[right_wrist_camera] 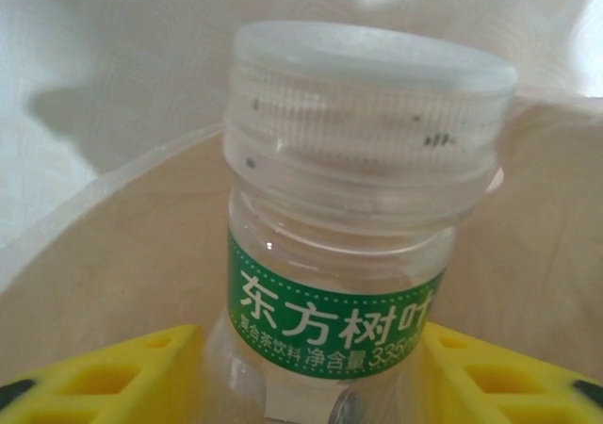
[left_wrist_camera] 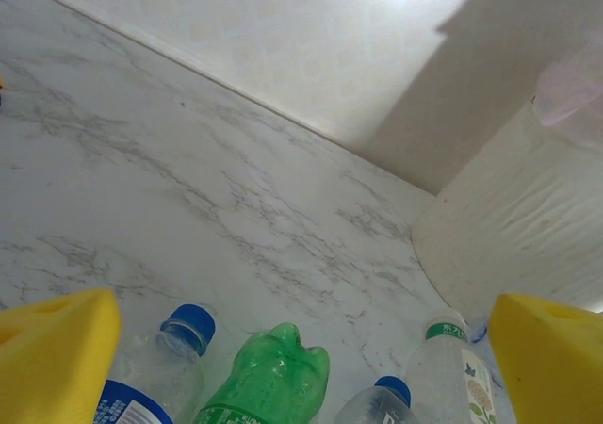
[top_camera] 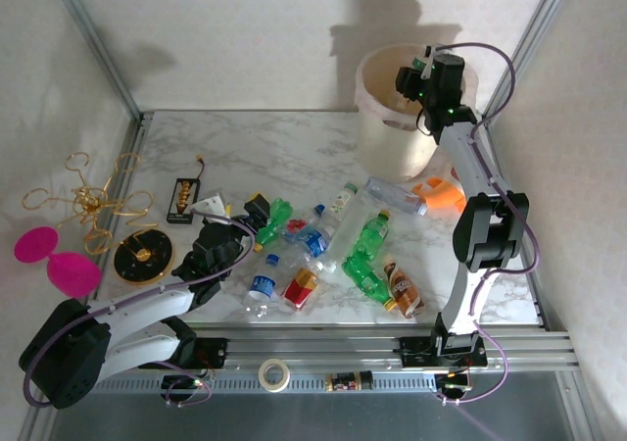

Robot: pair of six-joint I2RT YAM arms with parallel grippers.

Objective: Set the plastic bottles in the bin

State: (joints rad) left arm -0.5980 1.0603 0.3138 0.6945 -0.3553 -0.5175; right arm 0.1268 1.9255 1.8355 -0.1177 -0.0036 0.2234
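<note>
Several plastic bottles lie in a heap on the marble table: green ones (top_camera: 372, 233), a red-labelled one (top_camera: 302, 286), a brown-labelled one (top_camera: 402, 289) and a clear one (top_camera: 395, 198). My left gripper (top_camera: 257, 211) hangs open over the heap's left end. In the left wrist view a green bottle's base (left_wrist_camera: 273, 372) lies between the wide-apart yellow fingers (left_wrist_camera: 57, 358), with blue-capped bottles (left_wrist_camera: 188, 325) beside it. My right gripper (top_camera: 407, 80) is above the cream bin (top_camera: 387, 147) at the back right. It is opening around a clear, white-capped bottle with a green neck label (right_wrist_camera: 349, 254), over the bin's inside wall (right_wrist_camera: 122, 254).
An orange toy (top_camera: 441, 194) lies against the bin's front. At the left are a gold wire ornament (top_camera: 88, 206), pink discs (top_camera: 54, 260), a black round dish (top_camera: 142, 255) and a black box (top_camera: 181, 198). A tape roll (top_camera: 275, 372) sits on the front rail.
</note>
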